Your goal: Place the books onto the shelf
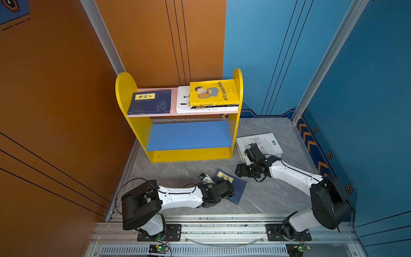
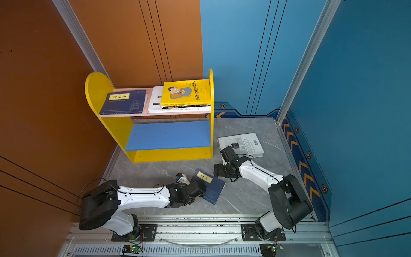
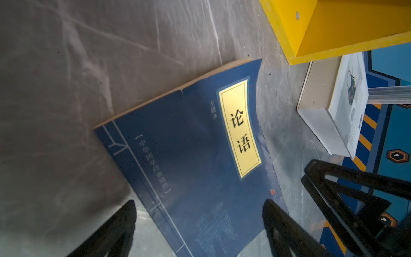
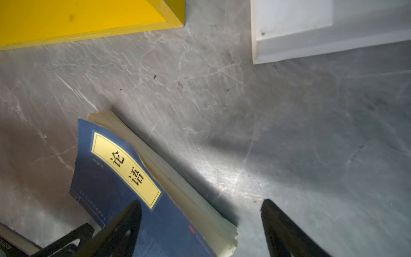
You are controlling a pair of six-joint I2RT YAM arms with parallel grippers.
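Navy book (image 1: 238, 189) half under left arm

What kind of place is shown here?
Probably a robot test booth, not a home: orange and blue panel walls, two arms bolted to an aluminium rail, and a small toy-like shelf.

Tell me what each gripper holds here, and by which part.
Nothing is held. The left gripper hangs open over the navy book on the floor; the right gripper is open beside it, gripping nothing.
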